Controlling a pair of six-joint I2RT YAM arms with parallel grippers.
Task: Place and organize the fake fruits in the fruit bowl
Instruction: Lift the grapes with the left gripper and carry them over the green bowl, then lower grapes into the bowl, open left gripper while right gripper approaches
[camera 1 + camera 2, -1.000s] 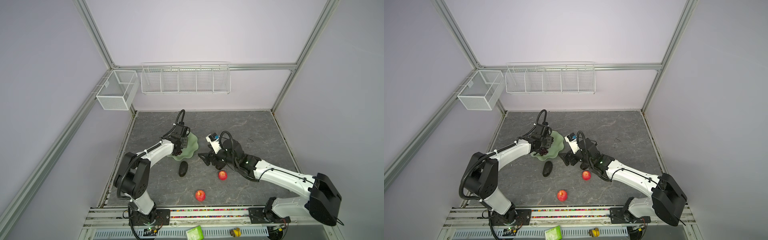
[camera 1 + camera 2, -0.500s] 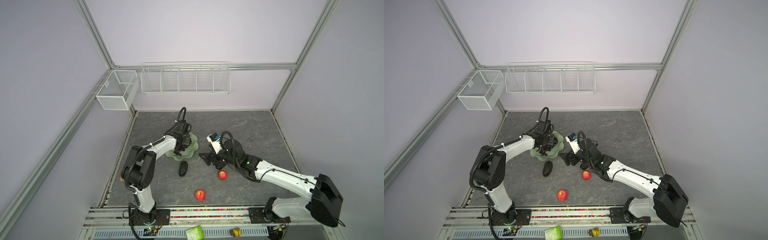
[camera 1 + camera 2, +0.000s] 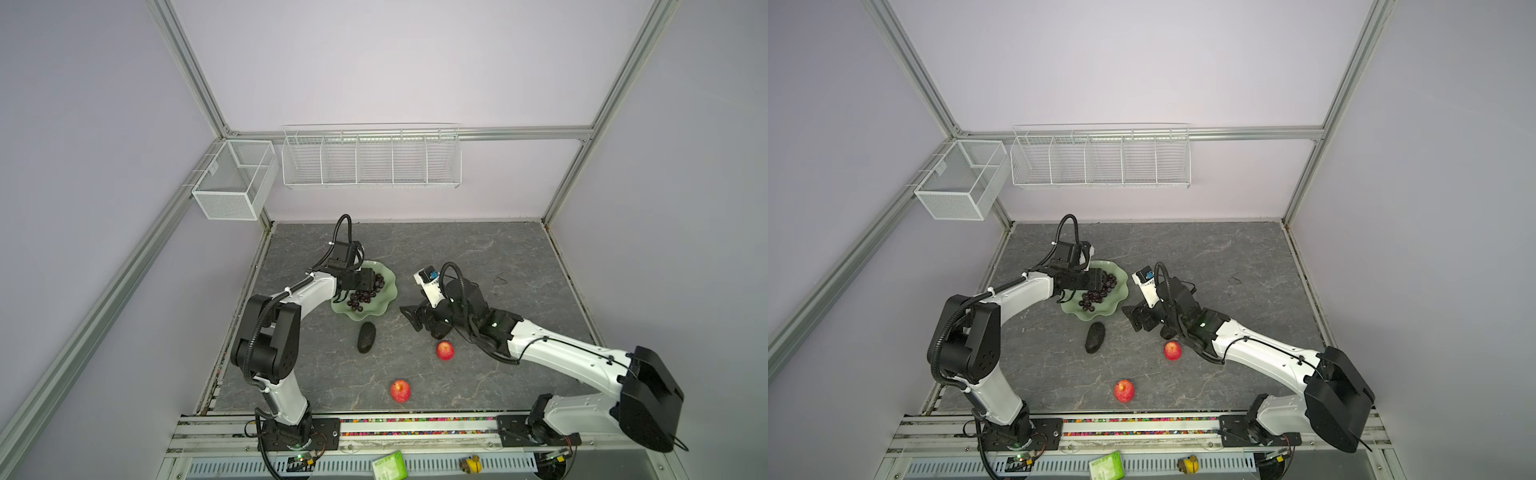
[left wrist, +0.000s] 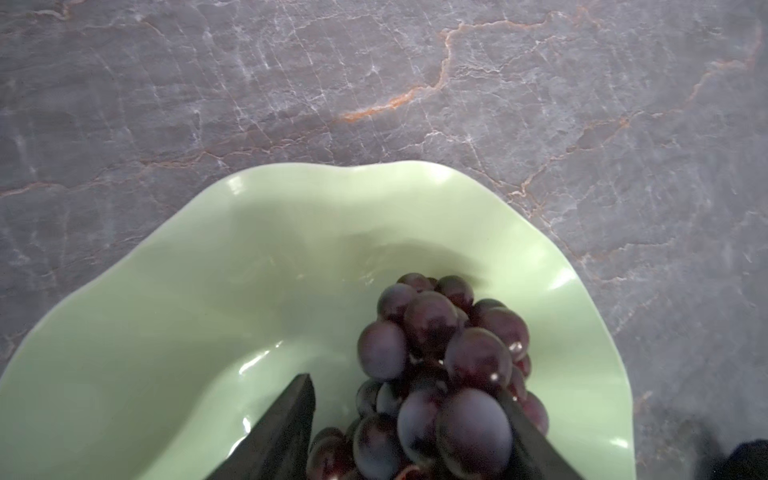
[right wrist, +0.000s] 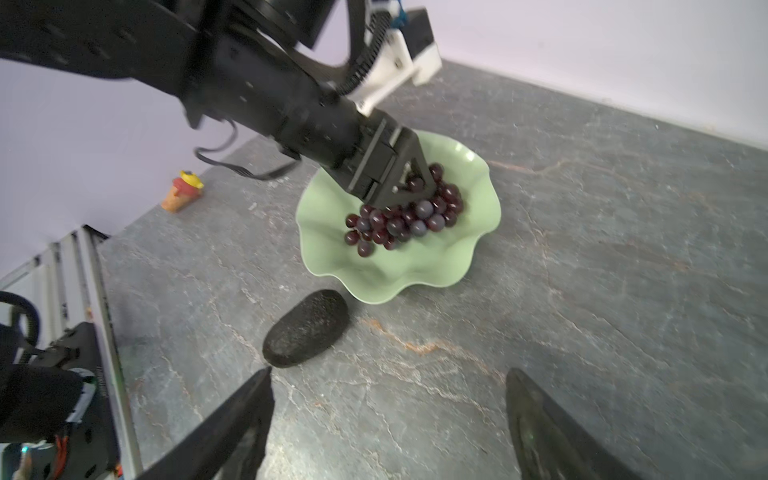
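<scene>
The pale green fruit bowl (image 3: pixel 383 304) (image 3: pixel 1113 306) (image 4: pixel 208 291) (image 5: pixel 415 270) stands left of the table's middle. A bunch of dark purple grapes (image 3: pixel 365 296) (image 3: pixel 1096 296) (image 4: pixel 432 332) (image 5: pixel 407 218) lies in it. My left gripper (image 3: pixel 371 286) (image 4: pixel 405 386) (image 5: pixel 405 187) hangs over the bunch, open, its fingers either side of the grapes. A blackish avocado (image 3: pixel 366 337) (image 3: pixel 1095 337) (image 5: pixel 305 328) lies in front of the bowl. Two red apples (image 3: pixel 445 350) (image 3: pixel 400 390) sit nearer the front. My right gripper (image 3: pixel 409 318) (image 5: pixel 388 399) is open and empty, well above bare table beside the avocado.
White wire baskets (image 3: pixel 370 158) (image 3: pixel 235 178) hang on the back and left walls. A small yellow-orange toy figure (image 5: pixel 183 191) stands by the left wall. A green packet (image 3: pixel 388 465) and a small yellow thing (image 3: pixel 471 463) lie on the front rail.
My left gripper has tilted over the bowl with the grapes and its jaws have opened; the bunch now rests in the bowl. The right arm has barely moved.
</scene>
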